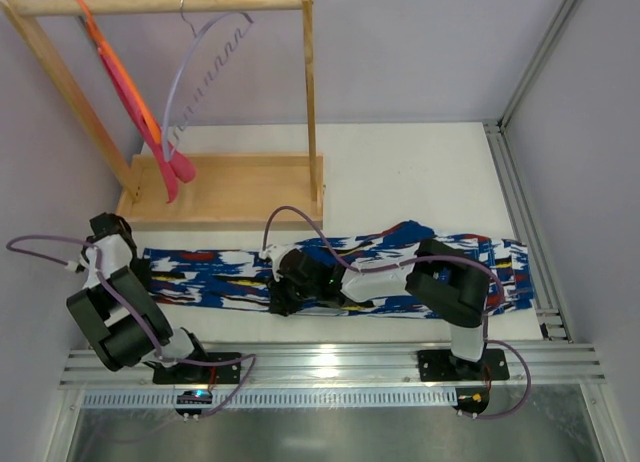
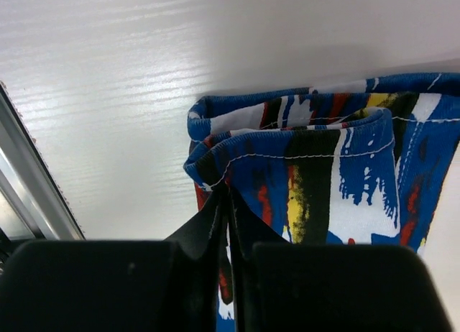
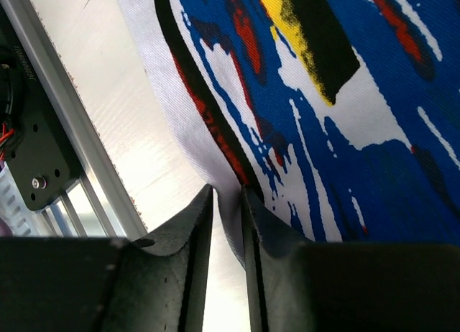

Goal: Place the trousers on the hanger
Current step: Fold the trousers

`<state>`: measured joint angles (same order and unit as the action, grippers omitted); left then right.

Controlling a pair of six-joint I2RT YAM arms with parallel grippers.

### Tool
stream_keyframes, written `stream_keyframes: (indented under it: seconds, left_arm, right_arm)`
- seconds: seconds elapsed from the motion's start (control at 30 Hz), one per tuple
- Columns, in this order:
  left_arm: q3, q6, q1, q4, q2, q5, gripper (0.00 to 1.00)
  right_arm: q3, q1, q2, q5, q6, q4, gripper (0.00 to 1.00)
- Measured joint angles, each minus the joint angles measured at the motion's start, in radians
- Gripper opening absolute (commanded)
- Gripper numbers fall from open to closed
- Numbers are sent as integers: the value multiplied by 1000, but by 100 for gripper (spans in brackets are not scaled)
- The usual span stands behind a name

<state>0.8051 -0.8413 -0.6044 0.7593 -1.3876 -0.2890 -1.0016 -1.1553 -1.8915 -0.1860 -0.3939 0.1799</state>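
The trousers (image 1: 220, 272) lie stretched flat, left to right, across the near part of the table, in a blue, white, red and black print. My left gripper (image 1: 135, 260) is at their left end; in the left wrist view it (image 2: 228, 192) is shut on the folded hem of the trousers (image 2: 345, 167). My right gripper (image 1: 280, 297) sits at the near edge around the middle. In the right wrist view it (image 3: 228, 192) stands a little open, the trousers' (image 3: 345, 131) white edge loose between the fingers. The pale lavender hanger (image 1: 195, 77) hangs by its hook from the wooden rail at the back.
A wooden rack with a tray base (image 1: 230, 187) stands behind the trousers. An orange hanger (image 1: 110, 52) with a pink-red cloth (image 1: 165, 167) hangs at its left. An aluminium rail (image 1: 330, 360) runs along the near edge, and a frame post (image 1: 525, 232) borders the right side.
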Motion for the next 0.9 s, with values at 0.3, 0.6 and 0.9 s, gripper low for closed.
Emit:
stream_keyframes:
  seconds: [0.3, 0.6, 0.9]
  left_arm:
    - [182, 21, 0, 86, -40, -56, 42]
    - [39, 25, 0, -59, 119, 78, 28]
    - [97, -16, -2, -28, -211, 84, 17]
  right_arm:
    - [12, -4, 184, 150, -65, -209, 38]
    - [-47, 62, 382, 398, -289, -523, 38]
    - [55, 448, 408, 555, -672, -942, 38]
